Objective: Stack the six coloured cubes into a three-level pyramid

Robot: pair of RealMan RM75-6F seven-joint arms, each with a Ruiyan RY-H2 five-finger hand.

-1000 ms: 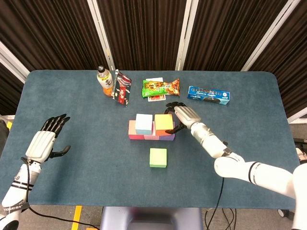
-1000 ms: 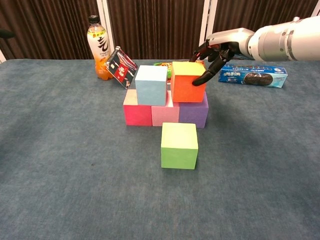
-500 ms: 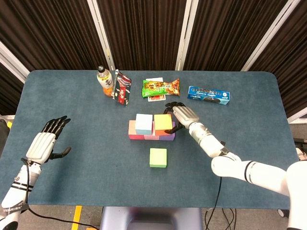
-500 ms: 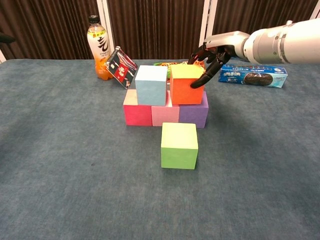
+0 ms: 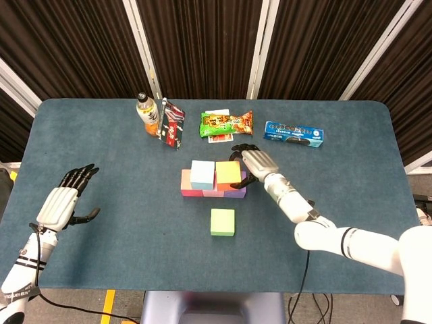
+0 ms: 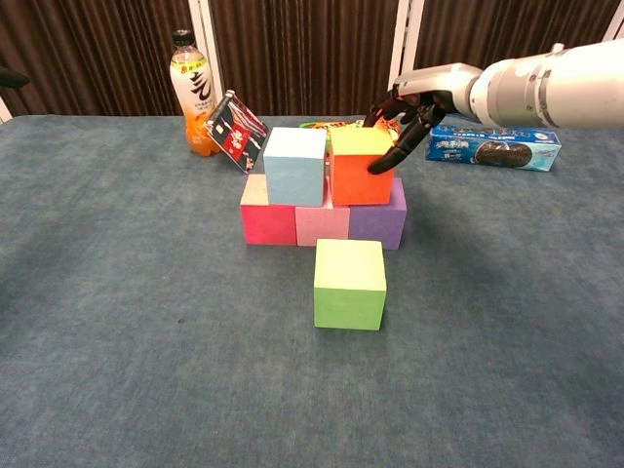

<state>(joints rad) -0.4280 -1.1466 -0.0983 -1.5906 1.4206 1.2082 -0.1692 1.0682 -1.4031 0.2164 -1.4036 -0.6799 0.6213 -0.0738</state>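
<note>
Three cubes form a base row: red [image 6: 268, 219], pink [image 6: 322, 224] and purple [image 6: 378, 224]. A light blue cube [image 6: 293, 166] and an orange cube [image 6: 357, 171] with a yellow top stand side by side on that row. My right hand [image 6: 414, 97] grips the orange cube, thumb on its front face and fingers behind it. From the head view the right hand [image 5: 248, 164] lies just right of the orange cube [image 5: 228, 173]. A lime green cube [image 6: 349, 284] sits alone in front of the row. My left hand [image 5: 64, 201] hovers open at the table's left, holding nothing.
Along the back of the table stand an orange drink bottle [image 5: 146, 115], a black-and-red packet [image 5: 172, 125], a green snack bag [image 5: 226, 124] and a blue biscuit box [image 5: 293, 133]. The blue table top [image 5: 351, 175] stretches wide on both sides of the cubes.
The right hand has nudged the orange cube leftward on the base row, closing the gap to the light blue cube. The left hand has barely moved.
</note>
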